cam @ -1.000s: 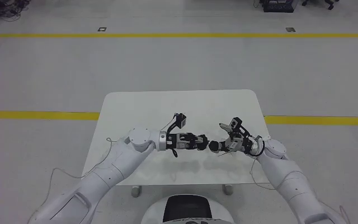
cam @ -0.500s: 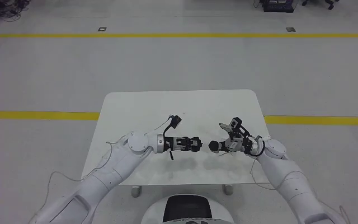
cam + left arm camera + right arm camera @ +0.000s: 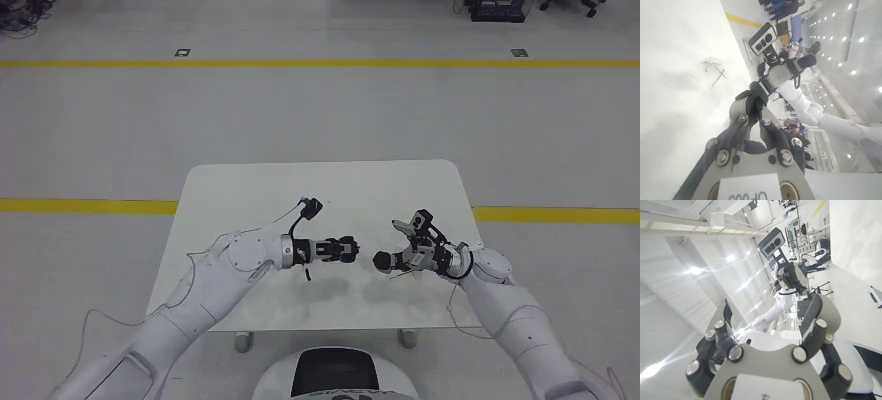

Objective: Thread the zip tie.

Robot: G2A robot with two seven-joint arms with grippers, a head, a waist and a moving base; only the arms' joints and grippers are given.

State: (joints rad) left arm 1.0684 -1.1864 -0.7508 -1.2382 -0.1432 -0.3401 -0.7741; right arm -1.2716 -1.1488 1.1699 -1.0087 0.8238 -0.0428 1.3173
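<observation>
the left claw (image 3: 753, 99) is pinched together and the right claw (image 3: 770, 311) gapes apart, facing it (both above the table (image 3: 250, 190)); the zip tie (image 3: 714, 71) lies on the table, apart from both.

White arms (image 3: 205, 295), grey screw-studded tools (image 3: 752, 98)

One table (image 3: 250, 190), two grippers (image 3: 350, 249) (image 3: 382, 262), seemingly two zip ties (image 3: 715, 71)
</observation>
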